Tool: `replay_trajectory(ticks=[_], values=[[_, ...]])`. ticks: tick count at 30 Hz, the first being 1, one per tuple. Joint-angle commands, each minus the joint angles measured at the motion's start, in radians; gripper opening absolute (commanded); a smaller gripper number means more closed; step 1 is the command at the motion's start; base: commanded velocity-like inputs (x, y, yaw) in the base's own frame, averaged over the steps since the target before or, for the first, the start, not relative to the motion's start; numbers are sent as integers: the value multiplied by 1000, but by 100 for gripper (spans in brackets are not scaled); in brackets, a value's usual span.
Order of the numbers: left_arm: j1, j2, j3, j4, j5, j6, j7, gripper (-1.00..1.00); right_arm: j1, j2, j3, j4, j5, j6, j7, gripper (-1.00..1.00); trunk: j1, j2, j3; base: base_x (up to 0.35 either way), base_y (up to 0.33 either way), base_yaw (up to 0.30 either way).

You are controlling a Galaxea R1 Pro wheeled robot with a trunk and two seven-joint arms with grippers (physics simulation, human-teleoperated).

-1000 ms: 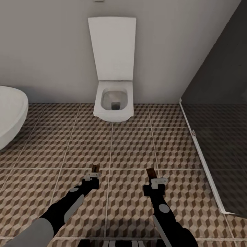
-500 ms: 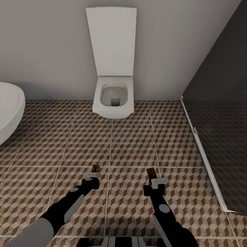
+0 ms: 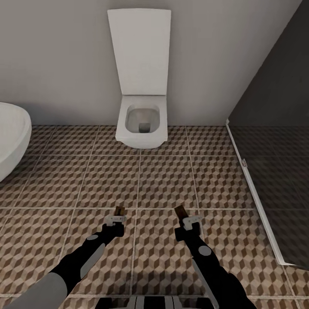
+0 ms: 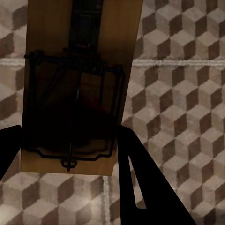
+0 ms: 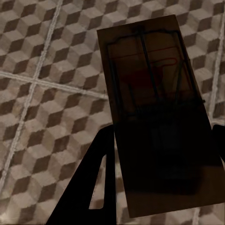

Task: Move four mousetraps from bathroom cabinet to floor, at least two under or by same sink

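Both arms reach forward over the bathroom floor (image 3: pixel 163 180), each carrying one mousetrap clear of the tiles.

The left gripper (image 3: pixel 116 218) is closed on a mousetrap (image 3: pixel 119 210), which sticks out past the fingertips as a small brown tab. Its long axis runs straight ahead along the gripper toward the wall with the toilet (image 3: pixel 141 122). In the left wrist view this trap (image 4: pixel 77 89) is a tan board with its dark wire frame facing the camera; its near short edge sits between the two dark fingers (image 4: pixel 145 187), and the far end extends out of the frame. The wire bar and a dull red patch lie toward the gripped end.

The right gripper (image 3: pixel 186 221) is likewise clamped on the second mousetrap (image 3: pixel 180 211). In the head view its long axis tilts forward and slightly toward the left arm instead of pointing squarely at the wall. In the right wrist view the board (image 5: pixel 159 112) appears dark and shaded, wire side up, with its free short edge farthest from the fingers (image 5: pixel 96 187), which grip the near end.

Ahead, the toilet stands against the grey wall with its lid raised. A curved white sink basin shows at the floor's left edge, and a dark glass panel (image 3: pixel 270 163) with a white base strip borders the right edge.
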Motion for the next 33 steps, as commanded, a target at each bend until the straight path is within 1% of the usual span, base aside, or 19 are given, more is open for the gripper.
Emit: replay_trajectory(ticks=[1, 3, 6, 17, 26, 33], values=[[-1, 1, -5, -3, 6, 3, 7, -100, -5, 0, -3, 6, 2, 6, 13, -100, 0, 0, -1, 0, 0, 0], [-1, 1, -5, -3, 6, 3, 7, -100, -11, 1, -7, 14, 7, 6, 33, -100, 0, 0, -1, 0, 0, 0], [-1, 1, -5, -4, 6, 3, 7, -100, -13, 0, -10, 18, 10, 5, 44, -100, 0, 0, -1, 0, 0, 0], [-1, 1, -5, -3, 6, 3, 7, -100, -14, -2, -11, 4, 10, -21, 49, -100, 0, 0, -1, 0, 0, 0], [-1, 1, -5, -2, 6, 3, 7, -100, -14, -2, -10, -41, 10, -24, 44, -100, 34, -63, -30, 0, 0, 0], [-1, 1, -5, -4, 6, 3, 7, -100, -14, -2, -11, -50, 10, -23, 41, -100, 61, -112, -60, 0, 0, 0]])
